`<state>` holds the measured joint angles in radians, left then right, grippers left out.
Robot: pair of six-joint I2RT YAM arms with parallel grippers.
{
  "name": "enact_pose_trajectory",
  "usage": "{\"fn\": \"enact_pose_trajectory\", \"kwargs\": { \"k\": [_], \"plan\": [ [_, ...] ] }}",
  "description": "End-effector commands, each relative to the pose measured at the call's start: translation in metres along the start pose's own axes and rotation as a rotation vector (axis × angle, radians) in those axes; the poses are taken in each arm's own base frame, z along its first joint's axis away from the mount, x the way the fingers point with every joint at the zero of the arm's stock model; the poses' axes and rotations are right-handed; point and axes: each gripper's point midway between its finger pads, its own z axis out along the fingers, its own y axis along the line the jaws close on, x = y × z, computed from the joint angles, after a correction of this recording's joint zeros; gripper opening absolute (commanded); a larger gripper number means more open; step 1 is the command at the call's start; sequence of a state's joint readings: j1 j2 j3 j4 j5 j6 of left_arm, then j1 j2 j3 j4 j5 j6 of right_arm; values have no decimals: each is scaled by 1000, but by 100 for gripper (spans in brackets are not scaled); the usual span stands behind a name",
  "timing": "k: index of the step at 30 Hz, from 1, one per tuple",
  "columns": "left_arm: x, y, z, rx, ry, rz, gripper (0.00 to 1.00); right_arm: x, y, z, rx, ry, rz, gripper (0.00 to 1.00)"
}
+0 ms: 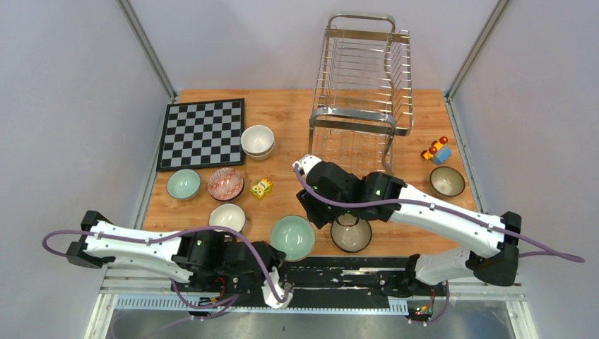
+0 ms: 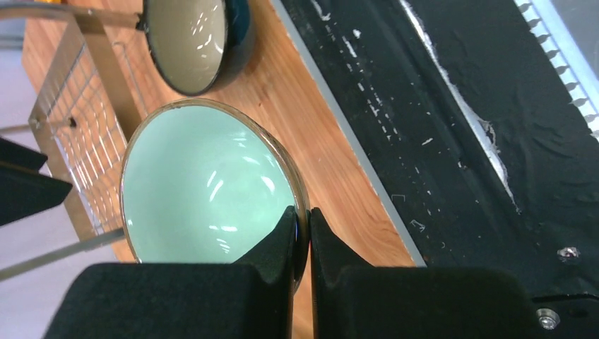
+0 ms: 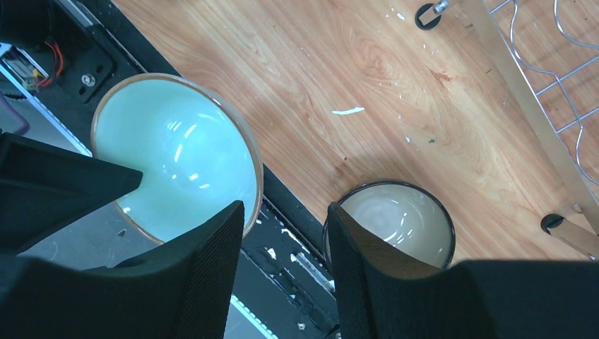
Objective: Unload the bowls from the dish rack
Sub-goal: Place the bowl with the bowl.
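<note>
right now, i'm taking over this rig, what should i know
Left hand: shut on the rim of the large mint bowl at the near edge of the table.
Right hand: open, empty, near the dark-rimmed bowl.
Dish rack: no bowls visible in it; the other bowls sit on the table.
Left to do: set the mint bowl fully on the wood, likely nothing more.

Both arms are built of white tube links dotted with small dark screws, joined by bulky black housings: the left arm (image 1: 134, 247) at lower left, the right arm (image 1: 445, 215) at lower right. A purple cable (image 1: 353, 205) trails along each. The left gripper (image 2: 302, 215) and right gripper (image 3: 284, 212) have matte black, wedge-shaped fingers (image 3: 212, 268).
</note>
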<state>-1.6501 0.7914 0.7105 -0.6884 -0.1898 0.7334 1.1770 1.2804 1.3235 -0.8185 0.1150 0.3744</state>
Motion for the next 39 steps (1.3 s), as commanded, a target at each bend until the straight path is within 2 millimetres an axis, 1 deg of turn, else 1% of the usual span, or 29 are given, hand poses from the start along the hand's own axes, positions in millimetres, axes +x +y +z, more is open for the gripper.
{"fn": "enact_pose_trajectory", "kwargs": {
  "k": [1, 3, 9, 11, 20, 24, 25, 29, 31, 33, 35, 36, 37, 38, 39],
  "plan": [
    [-26, 14, 0, -51, -114, 82, 0, 9, 5, -8, -13, 68, -99, 50],
    [-26, 15, 1, -53, -116, 103, 0, 13, 8, -7, -28, 88, -130, 50],
    [-28, 15, 2, -53, -129, 128, 0, 27, 20, 5, -57, 162, -193, 50],
    [-28, 15, 2, -54, -129, 137, 0, 29, 22, 9, -53, 172, -207, 49],
    [-30, 15, 2, -49, -130, 138, 0, 32, 18, 18, -12, 193, -212, 38],
    [-32, 15, 2, -51, -141, 113, 0, 34, 17, 20, -7, 200, -210, 30],
    [-33, 15, 2, -54, -148, 106, 0, 35, 17, 20, -6, 203, -211, 26],
    [-35, 18, 1, -71, -154, 84, 0, 37, 17, 24, 7, 212, -211, 18],
    [-33, 20, 2, -77, -142, 78, 0, 35, 18, 24, 13, 207, -209, 11],
    [-32, 21, 1, -86, -139, 66, 0, 34, 19, 24, 18, 202, -209, 1],
    [-33, 23, -1, -99, -142, 46, 0, 34, 18, 24, 26, 198, -202, 0],
    [-33, 25, -1, -109, -141, 33, 3, 34, 17, 24, 31, 197, -197, 0],
    [-32, 27, -2, -122, -142, 13, 8, 33, 16, 24, 42, 193, -186, 0],
    [-33, 30, -3, -143, -146, -6, 17, 32, 16, 23, 48, 185, -176, 0],
    [-30, 33, -4, -168, -140, -30, 33, 30, 16, 23, 57, 175, -161, 0]
  ]
}}
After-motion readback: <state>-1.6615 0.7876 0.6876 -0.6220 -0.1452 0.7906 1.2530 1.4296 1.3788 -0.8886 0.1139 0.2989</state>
